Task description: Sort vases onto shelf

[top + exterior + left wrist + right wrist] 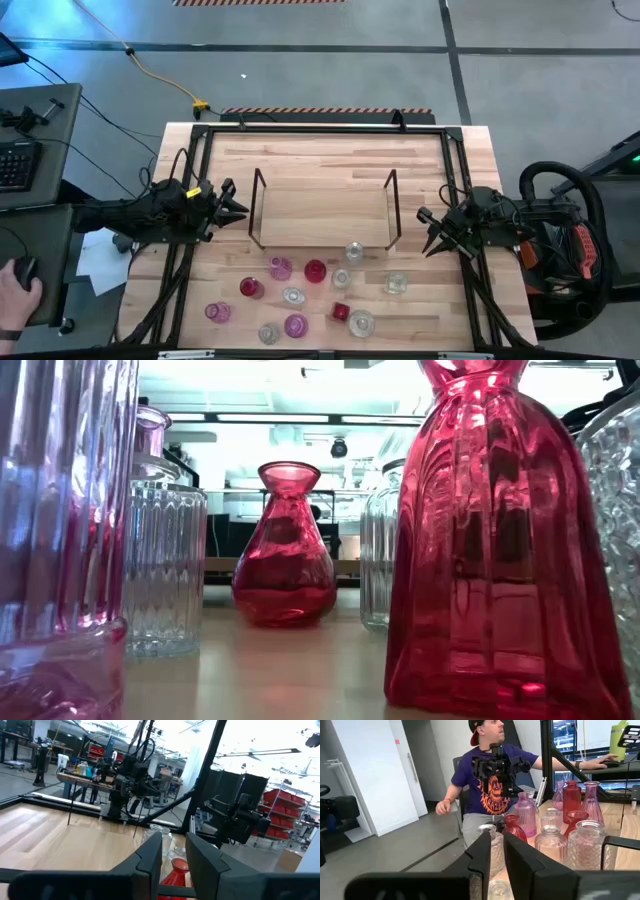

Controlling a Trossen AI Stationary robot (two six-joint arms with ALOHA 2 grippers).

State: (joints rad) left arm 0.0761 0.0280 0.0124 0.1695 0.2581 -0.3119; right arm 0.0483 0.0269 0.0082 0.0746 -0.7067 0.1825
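Light-wood shelf with thin dark wire frames at its 2 ends lies in the middle of the tabletop, and no glass stands on it. The 12 vases, pink, red and clear, stand in a loose cluster on the tabletop between the shelf and the near edge. A clear vase is the closest to the shelf, just off its near right corner.

The left tool hangs just beside the shelf's left wire frame, pointing toward it. Its fingers are slightly parted and grasp nothing. The right tool sits near the shelf's right end, also pointing inward, with a narrow gap between its fingers and nothing in them.

From table height, a round-bodied red vase stands upright between ribbed clear ones. Beyond the left arm, a seated person shows in the right wrist view.
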